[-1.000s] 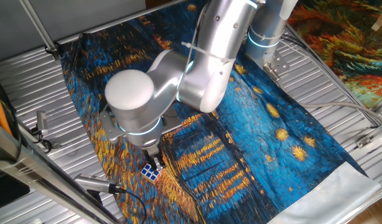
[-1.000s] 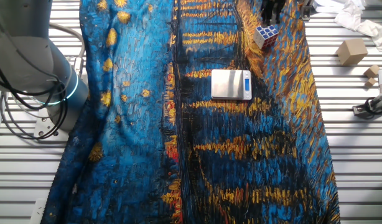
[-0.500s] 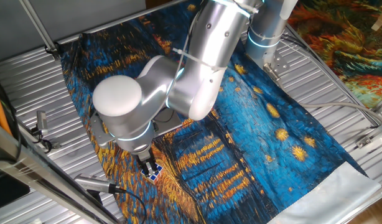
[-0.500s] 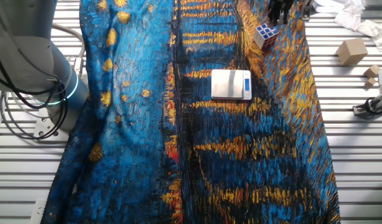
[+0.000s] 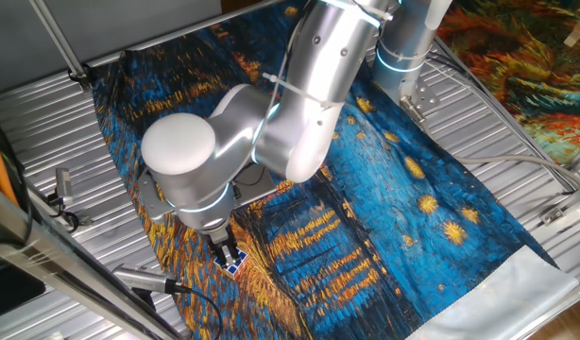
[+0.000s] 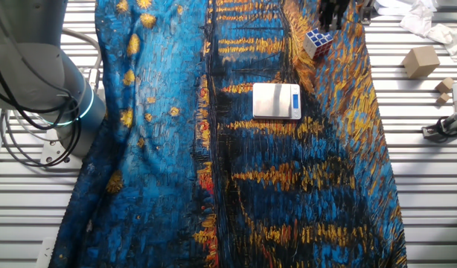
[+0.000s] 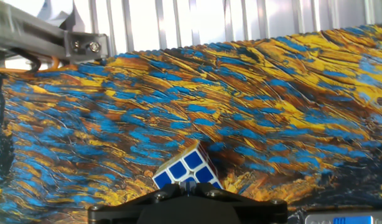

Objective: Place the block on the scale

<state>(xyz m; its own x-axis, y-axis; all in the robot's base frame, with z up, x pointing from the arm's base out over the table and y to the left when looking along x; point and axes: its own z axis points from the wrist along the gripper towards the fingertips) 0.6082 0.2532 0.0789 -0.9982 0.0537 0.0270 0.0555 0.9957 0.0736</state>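
Note:
The block [image 5: 234, 263], a small puzzle cube with blue and white squares, rests on the painted cloth near its front left edge. It also shows in the other fixed view [image 6: 318, 41] and low in the hand view [image 7: 186, 169]. My gripper [image 5: 225, 251] hangs right over the block, its fingertips close to the block's top; in the other fixed view it [image 6: 331, 12] is at the top edge. Its jaws look closed together and hold nothing. The scale [image 6: 276, 100], silver with a blue display strip, lies flat on the cloth a short way from the block, bare.
A cloth in a blue and yellow painted pattern [image 6: 236, 186] covers the slatted metal table [image 6: 429, 208]. A cardboard box [image 6: 420, 61] and small bits lie off the cloth. The arm's base [image 6: 72, 112] stands on the other side. A metal frame bar [image 7: 48, 38] runs beyond the cloth edge.
From a second ago, the arm moved only slightly and kept the gripper over the block. In the last half second nothing moved. The block and scale stayed put.

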